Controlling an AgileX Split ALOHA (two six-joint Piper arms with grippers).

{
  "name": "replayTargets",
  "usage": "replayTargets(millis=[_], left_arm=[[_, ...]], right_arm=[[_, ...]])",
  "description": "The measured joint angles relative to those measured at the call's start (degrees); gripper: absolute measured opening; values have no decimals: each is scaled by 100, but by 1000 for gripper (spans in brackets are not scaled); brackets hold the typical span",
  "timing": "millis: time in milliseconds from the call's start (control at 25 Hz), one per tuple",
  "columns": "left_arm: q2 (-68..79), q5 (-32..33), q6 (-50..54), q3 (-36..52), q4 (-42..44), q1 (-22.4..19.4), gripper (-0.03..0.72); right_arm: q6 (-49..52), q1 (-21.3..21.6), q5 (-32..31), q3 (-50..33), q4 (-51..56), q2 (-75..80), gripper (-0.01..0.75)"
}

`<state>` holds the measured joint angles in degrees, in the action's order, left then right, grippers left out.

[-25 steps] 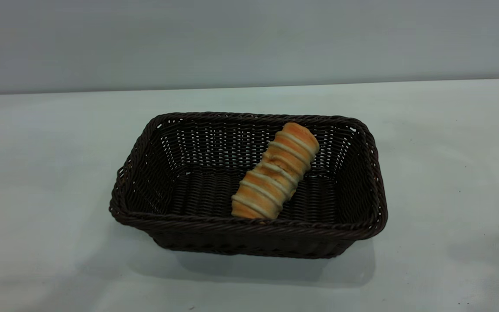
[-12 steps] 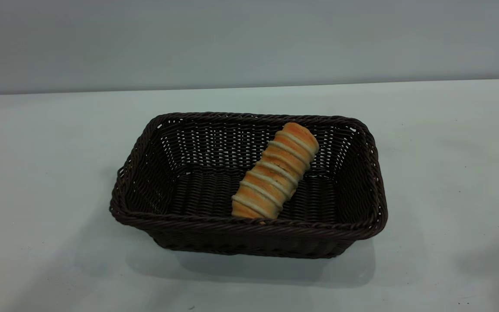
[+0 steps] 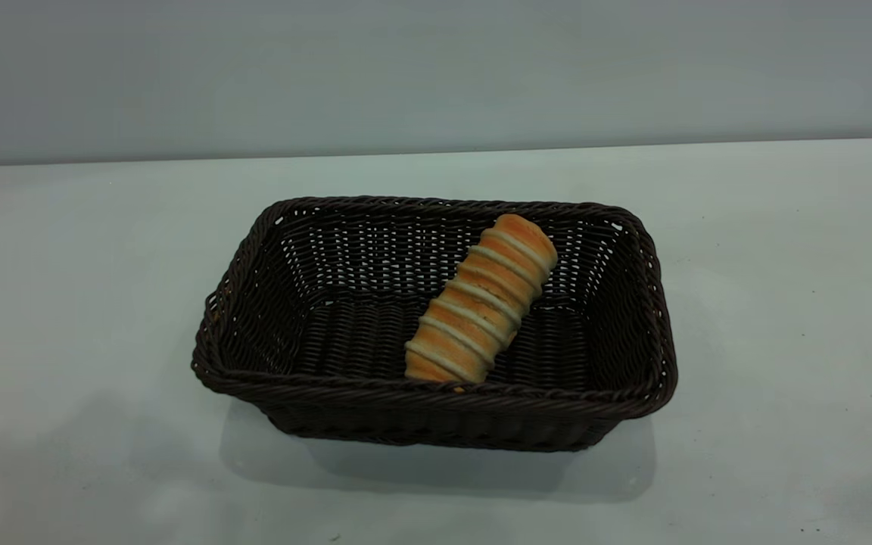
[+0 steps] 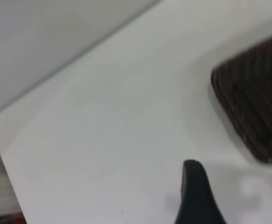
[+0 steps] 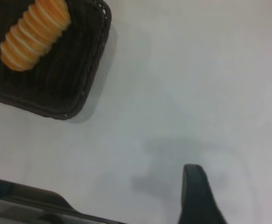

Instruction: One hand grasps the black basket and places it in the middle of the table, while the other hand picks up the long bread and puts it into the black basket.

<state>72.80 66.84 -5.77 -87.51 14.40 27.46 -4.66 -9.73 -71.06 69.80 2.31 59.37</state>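
White tabletop [image 3: 784, 265] carries the black basket [image 3: 436, 412], which stands at its middle. Inside the basket, the long bread [image 3: 481, 299] lies slantwise, one end towards the near rim. Both arms hang above bare tabletop, well apart from the basket; whether their jaws are spread cannot be told.

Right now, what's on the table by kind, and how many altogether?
Baskets: 1, the black basket, on the table.
Breads: 1, the long bread, lying inside the basket.
Total: 2 things.
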Motion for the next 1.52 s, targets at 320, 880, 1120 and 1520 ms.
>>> replayTargets(millis=[320,880,1120,1520], left_arm=[[-1699,0,200,1960,-20,0,501],[-4263,-33,805,4260,-44,0,501],[-5121,-33,971,4898,-126,0,501],[-6105,-59,998,5413,-502,0,501]], right_arm=[[-245,0,0,-773,218,-379,460],[-525,0,5,-2229,218,-2276,460],[-741,0,11,-2565,224,-3018,460],[-756,0,144,-3192,561,-3687,460]])
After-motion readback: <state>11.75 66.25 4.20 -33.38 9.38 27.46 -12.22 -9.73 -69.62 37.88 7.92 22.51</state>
